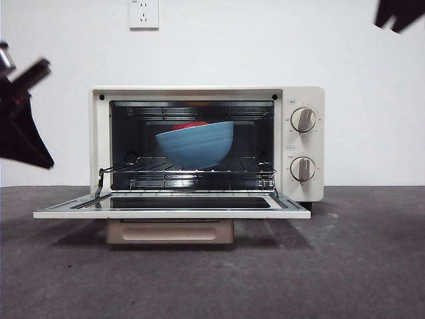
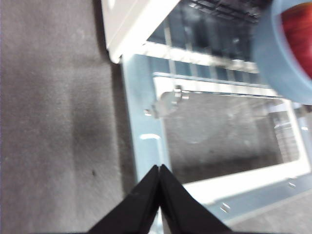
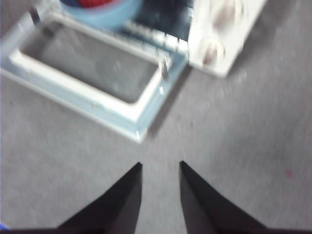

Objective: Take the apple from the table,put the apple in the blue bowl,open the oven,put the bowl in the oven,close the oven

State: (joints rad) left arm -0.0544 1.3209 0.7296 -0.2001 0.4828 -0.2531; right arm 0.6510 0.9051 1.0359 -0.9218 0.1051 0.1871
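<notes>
The oven stands on the bench with its door dropped flat, a little above the bench top. Inside, on the wire rack, sits the blue bowl, tilted a little, with the apple showing as a red crown just above its rim. The front view alone shows the two knobs squarely and the beige handle hanging under the open door.

The left gripper has its fingers clenched together, tips touching, grasping nothing. It hangs above the door's outer corner; past the fingers lie the door's glass pane, then the oven's mouth, with the bowl's rim and the apple's red well apart from the fingertips. Only this view looks down into the bowl from that side. In the front view this arm is likely the large dark shape at the side edge.

The right gripper has its fingers released, a clear gap between them, holding nothing. They hover over bare bench, near the door's other corner; beyond it lie the door frame, the bowl at the far edge and the knob panel, all blurred. In the front view it is likely the black tip at a top corner.
</notes>
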